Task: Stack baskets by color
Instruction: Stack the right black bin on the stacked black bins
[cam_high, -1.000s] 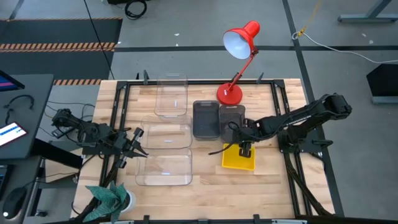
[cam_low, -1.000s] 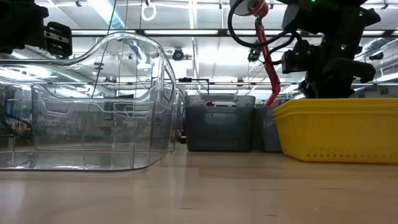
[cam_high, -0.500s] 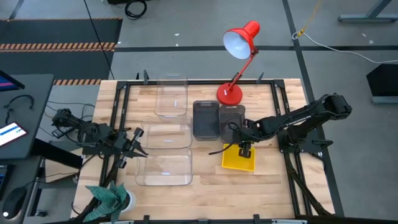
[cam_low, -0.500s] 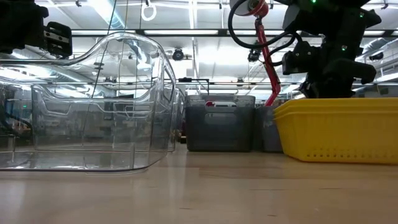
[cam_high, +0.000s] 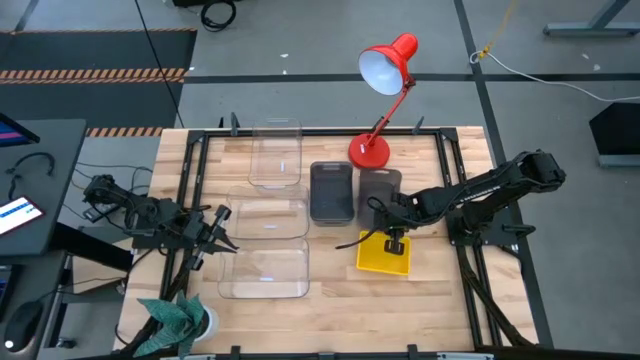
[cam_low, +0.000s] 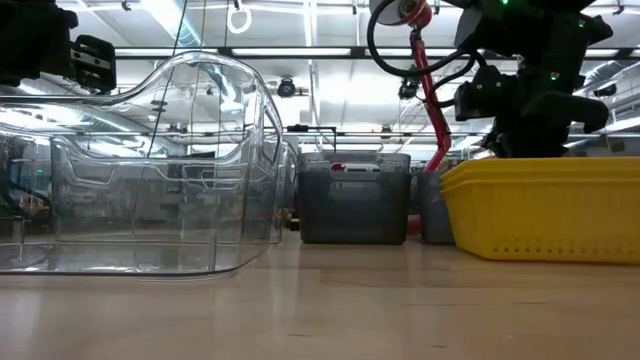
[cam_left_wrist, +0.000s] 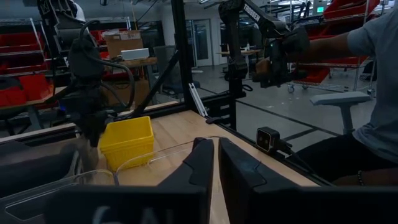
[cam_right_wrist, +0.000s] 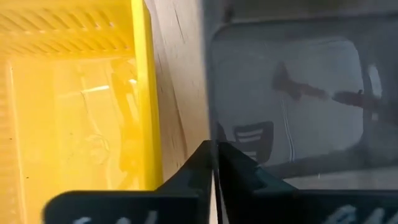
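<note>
Three clear baskets (cam_high: 275, 155) (cam_high: 268, 215) (cam_high: 264, 270) lie in a column on the table's left half. Two dark grey baskets stand side by side at the middle, one (cam_high: 331, 192) to the left of the other (cam_high: 378, 188). A yellow basket (cam_high: 384, 252) rests flat just nearer than the right-hand grey one. My right gripper (cam_high: 392, 224) points steeply down between the yellow basket and that grey basket (cam_right_wrist: 292, 93) and is shut on the grey one. My left gripper (cam_high: 222, 232) waits level at the table's left edge, shut and holding nothing. My right gripper pinches the right-hand dark grey basket's near wall at its rim (cam_right_wrist: 210, 134), one finger (cam_right_wrist: 249, 177) inside the basket and the other outside, over the strip of wood beside the yellow basket (cam_right_wrist: 74, 106). The fingers come from above, slanting down. The basket's bottom stays on the table.
A red desk lamp (cam_high: 385, 70) stands with its base (cam_high: 367, 152) just beyond the grey baskets. A black frame (cam_high: 190, 160) runs along the table's edges. A teal potted plant stands at the near left corner. A person (cam_left_wrist: 373, 93) sits beyond the table's near side.
My right gripper has shut on the near wall of the right-hand grey basket without leaving its place. That basket has shifted slightly toward the table's right edge.
</note>
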